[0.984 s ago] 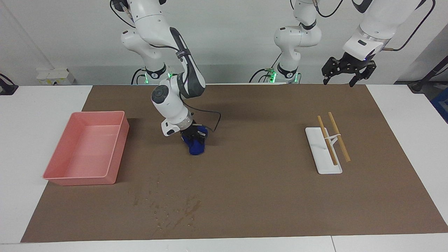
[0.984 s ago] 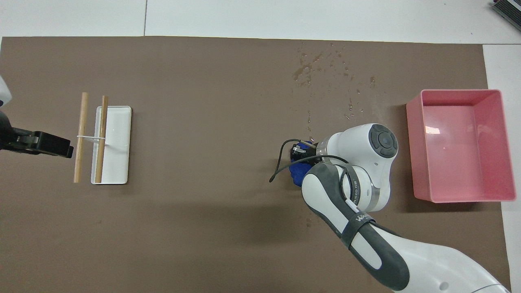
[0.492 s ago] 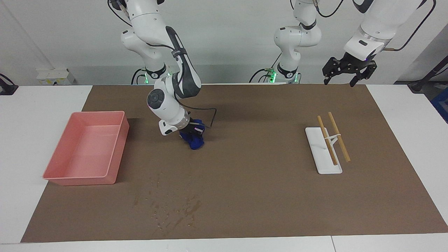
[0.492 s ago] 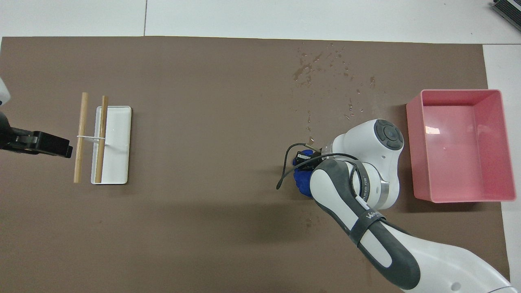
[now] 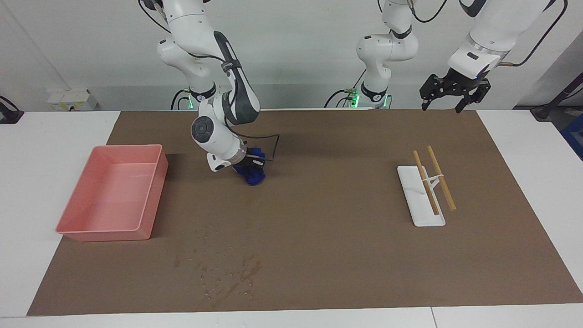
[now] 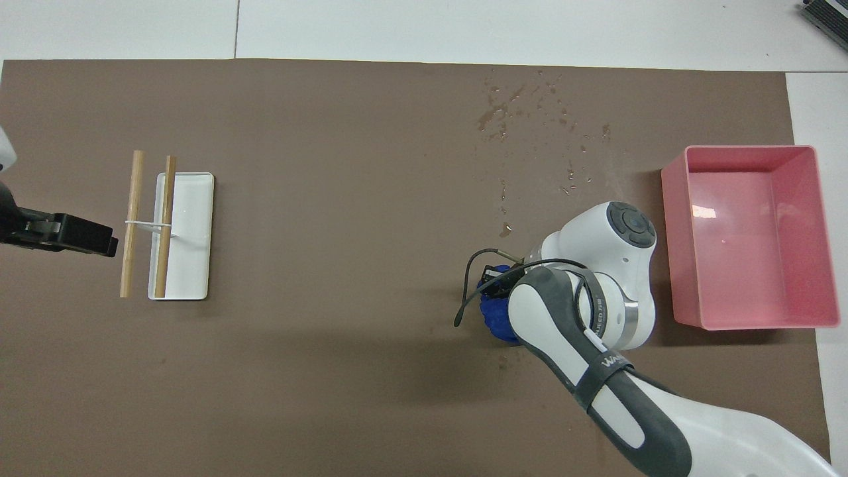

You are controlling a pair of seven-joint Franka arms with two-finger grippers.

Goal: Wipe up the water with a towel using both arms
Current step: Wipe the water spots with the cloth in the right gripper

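Note:
My right gripper [image 5: 253, 165] is shut on a bunched blue towel [image 5: 254, 176] and holds it low at the brown mat [image 5: 328, 218], about the middle of the mat toward the right arm's end. In the overhead view the right arm covers most of the towel [image 6: 493, 313] and the right gripper [image 6: 493, 275]. Spilled water [image 5: 227, 273] lies in scattered drops and a small puddle farther from the robots than the towel; it also shows in the overhead view [image 6: 517, 112]. My left gripper [image 5: 448, 98] waits raised over the mat's edge at the left arm's end, fingers spread and empty [image 6: 99, 242].
A pink bin [image 5: 152, 191] stands at the right arm's end of the mat [image 6: 669, 232]. A white tray [image 5: 421, 209] with two wooden sticks [image 5: 426, 182] tied across it lies toward the left arm's end [image 6: 195, 232].
My right gripper has drawn the blue towel toward the robots, away from the water. The left arm has not moved.

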